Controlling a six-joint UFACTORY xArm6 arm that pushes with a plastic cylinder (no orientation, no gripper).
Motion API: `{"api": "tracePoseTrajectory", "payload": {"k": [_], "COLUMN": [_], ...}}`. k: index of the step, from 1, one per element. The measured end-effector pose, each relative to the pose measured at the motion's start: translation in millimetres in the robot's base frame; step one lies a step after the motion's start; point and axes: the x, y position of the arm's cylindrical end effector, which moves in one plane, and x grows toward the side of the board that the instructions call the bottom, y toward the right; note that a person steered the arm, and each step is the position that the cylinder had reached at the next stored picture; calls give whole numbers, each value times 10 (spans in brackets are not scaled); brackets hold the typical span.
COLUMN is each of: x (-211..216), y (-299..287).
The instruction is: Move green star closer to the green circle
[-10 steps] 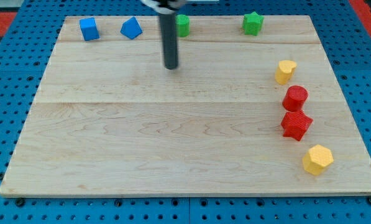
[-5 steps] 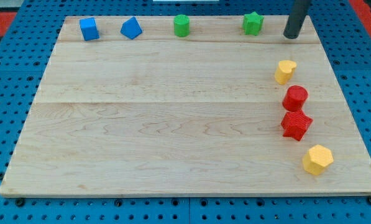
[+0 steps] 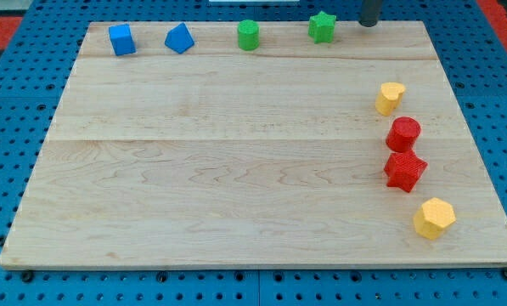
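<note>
The green star [image 3: 322, 27] lies at the view's top edge of the wooden board [image 3: 236, 170], right of centre. The green circle [image 3: 248, 35] stands to its left, about a block's width and a half apart. My tip [image 3: 368, 23] is at the view's top, just right of the green star, with a small gap between them. Only the rod's lower end shows.
A blue cube [image 3: 121, 39] and a blue pentagon-like block [image 3: 178, 38] sit at the top left. Down the right side stand a yellow block [image 3: 390, 98], a red cylinder [image 3: 402, 133], a red star [image 3: 404, 170] and a yellow hexagon [image 3: 433, 218].
My tip swept from the board's middle top to the right of the green star, then moved left. The green star has slid left, toward the green circle.
</note>
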Motion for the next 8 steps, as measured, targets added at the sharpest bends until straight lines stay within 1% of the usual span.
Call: {"api": "tracePoseTrajectory", "payload": {"k": [1,3,4,8], "x": [-9,18,20,20], "y": [-314,-1287,-1505,-1566]}}
